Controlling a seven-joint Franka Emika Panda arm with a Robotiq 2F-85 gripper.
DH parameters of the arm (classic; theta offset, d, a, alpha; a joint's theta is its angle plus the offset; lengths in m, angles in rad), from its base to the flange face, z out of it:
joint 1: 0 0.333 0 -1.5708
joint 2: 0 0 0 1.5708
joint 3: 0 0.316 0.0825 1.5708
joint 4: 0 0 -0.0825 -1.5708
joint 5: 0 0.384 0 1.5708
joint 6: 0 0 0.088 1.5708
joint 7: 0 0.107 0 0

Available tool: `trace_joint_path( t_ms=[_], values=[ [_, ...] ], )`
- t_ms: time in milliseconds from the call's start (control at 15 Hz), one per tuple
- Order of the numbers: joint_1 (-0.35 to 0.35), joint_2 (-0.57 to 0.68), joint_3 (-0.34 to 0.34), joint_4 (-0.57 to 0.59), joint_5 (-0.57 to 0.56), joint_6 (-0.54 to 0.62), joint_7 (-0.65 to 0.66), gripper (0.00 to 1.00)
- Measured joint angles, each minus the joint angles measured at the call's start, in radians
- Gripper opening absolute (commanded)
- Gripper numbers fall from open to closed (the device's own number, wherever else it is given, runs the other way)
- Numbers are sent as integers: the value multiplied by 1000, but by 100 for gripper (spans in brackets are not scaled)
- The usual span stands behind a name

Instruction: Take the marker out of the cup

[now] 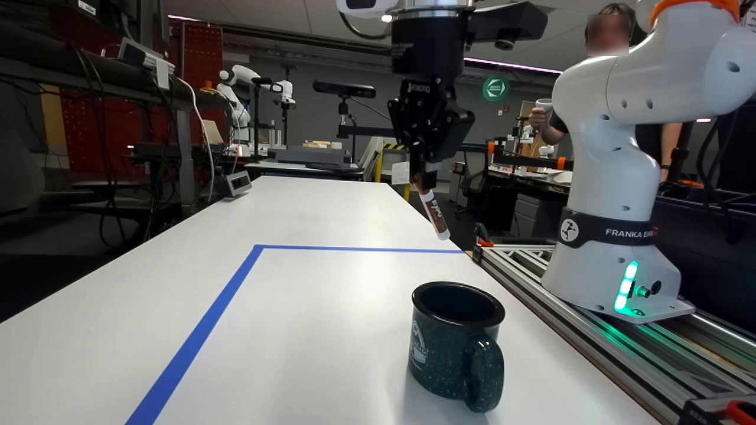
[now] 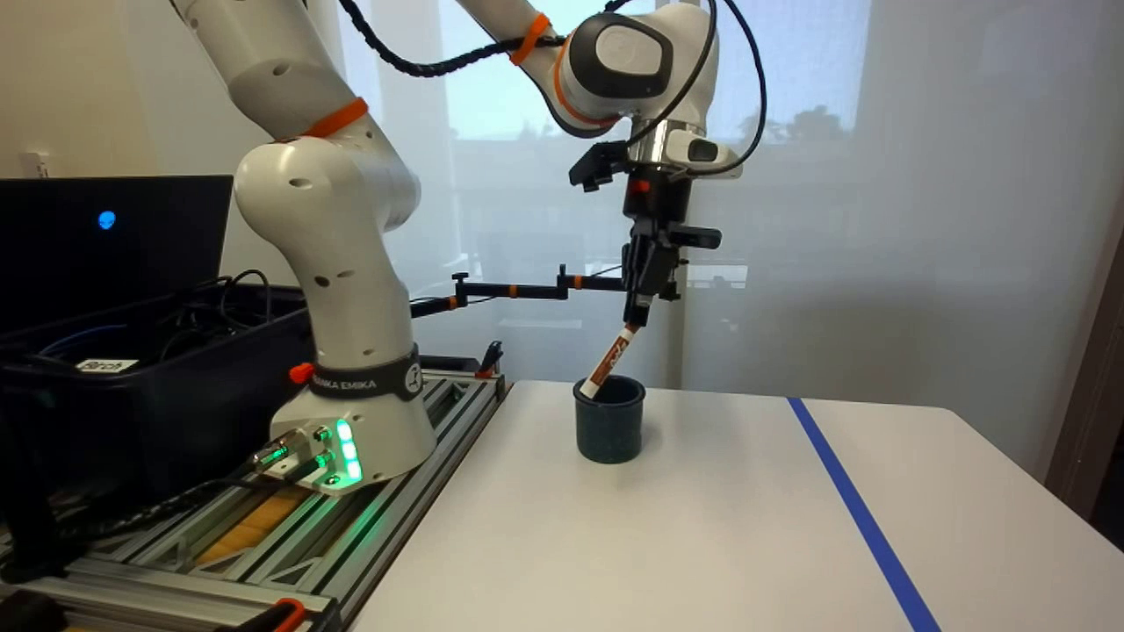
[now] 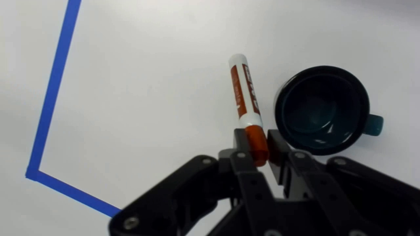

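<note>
The marker has a white and brown-red body and an orange-red cap. My gripper is shut on the cap and holds the marker tilted in the air, white end down. In the wrist view the cap sits between the fingertips and the marker body points away. The cup is a dark green mug standing upright on the table. The wrist view shows the marker beside the cup, not in it, and the cup's inside looks empty. In an exterior view the marker's lower end overlaps the cup rim.
The white table bears blue tape lines. The robot's base stands on a metal rail frame along the table edge. A black bin is beside the base. A person stands behind the arm.
</note>
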Motion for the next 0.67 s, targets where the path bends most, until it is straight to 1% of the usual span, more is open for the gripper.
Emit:
trace_joint_path(
  t_ms=[333,467,667],
  values=[
    [-56,-5,-47,-40,-18,-5,10,5],
    [-72,7,-68,-61,-18,15,10,5],
    [-90,51,-94,-60,-18,66,9,5]
  ],
)
